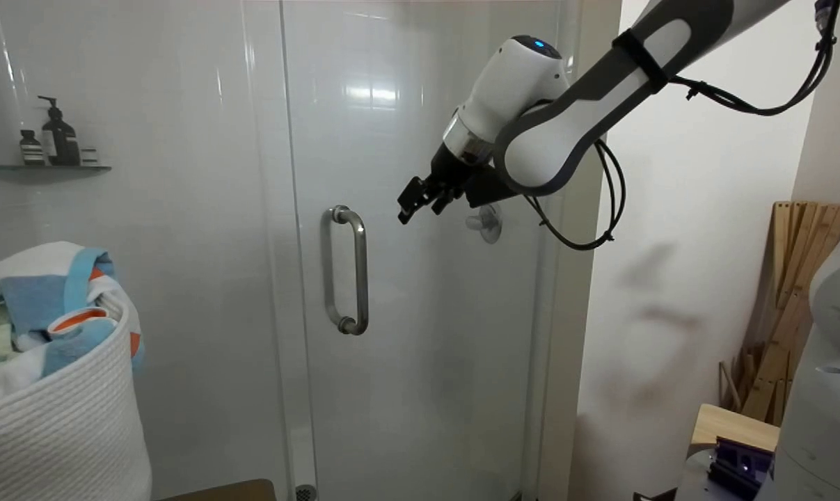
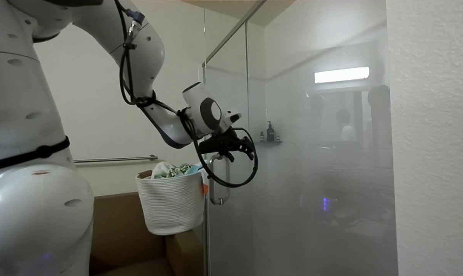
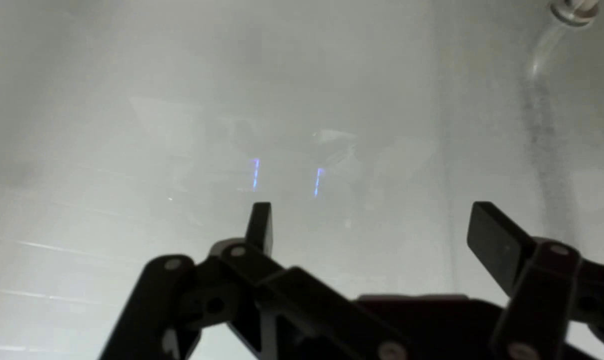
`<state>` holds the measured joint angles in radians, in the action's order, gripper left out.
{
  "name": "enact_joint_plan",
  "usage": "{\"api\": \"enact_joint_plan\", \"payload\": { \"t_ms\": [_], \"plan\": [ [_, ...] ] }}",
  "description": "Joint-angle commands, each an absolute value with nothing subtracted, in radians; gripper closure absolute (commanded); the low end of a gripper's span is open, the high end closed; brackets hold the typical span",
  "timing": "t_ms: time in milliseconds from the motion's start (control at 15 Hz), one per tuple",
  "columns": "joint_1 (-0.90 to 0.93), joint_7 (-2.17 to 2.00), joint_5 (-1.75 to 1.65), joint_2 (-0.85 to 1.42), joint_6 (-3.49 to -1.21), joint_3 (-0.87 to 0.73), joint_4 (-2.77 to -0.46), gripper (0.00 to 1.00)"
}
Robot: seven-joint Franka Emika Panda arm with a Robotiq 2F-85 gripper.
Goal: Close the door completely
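Observation:
The door is a tall clear glass panel. It also shows in an exterior view. I cannot tell if its edge sits flush. Its chrome bar handle is upright near the door's left edge there, and shows in an exterior view behind the arm's cable. My gripper is in front of the glass, right of the handle's top. In an exterior view the gripper points down toward the glass. In the wrist view the gripper is open and empty, facing glass. Contact cannot be told.
A white laundry basket stands left of the door, on a brown seat. A round metal shower valve shows through the glass behind the arm. A black cable loop hangs below the wrist. A metal fitting shows top right.

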<state>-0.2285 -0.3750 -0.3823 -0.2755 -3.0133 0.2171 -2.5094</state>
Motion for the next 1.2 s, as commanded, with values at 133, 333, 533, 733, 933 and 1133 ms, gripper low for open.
{"api": "enact_joint_plan", "payload": {
  "t_ms": [133, 333, 533, 733, 933, 1133],
  "plan": [
    [-0.465, -0.539, -0.587, -0.270, -3.093, 0.374, -2.454, 0.00],
    [-0.369, -0.429, -0.495, -0.200, -3.025, 0.325, -2.423, 0.00],
    [-0.391, -0.475, -0.520, -0.233, -3.038, 0.337, -2.445, 0.00],
    [-0.384, -0.475, -0.520, -0.219, -3.037, 0.335, -2.440, 0.00],
    [-0.410, -0.509, -0.540, -0.220, -3.037, 0.349, -2.428, 0.00],
    [-0.425, -0.529, -0.542, -0.196, -3.037, 0.355, -2.400, 0.00]
  ]
}}
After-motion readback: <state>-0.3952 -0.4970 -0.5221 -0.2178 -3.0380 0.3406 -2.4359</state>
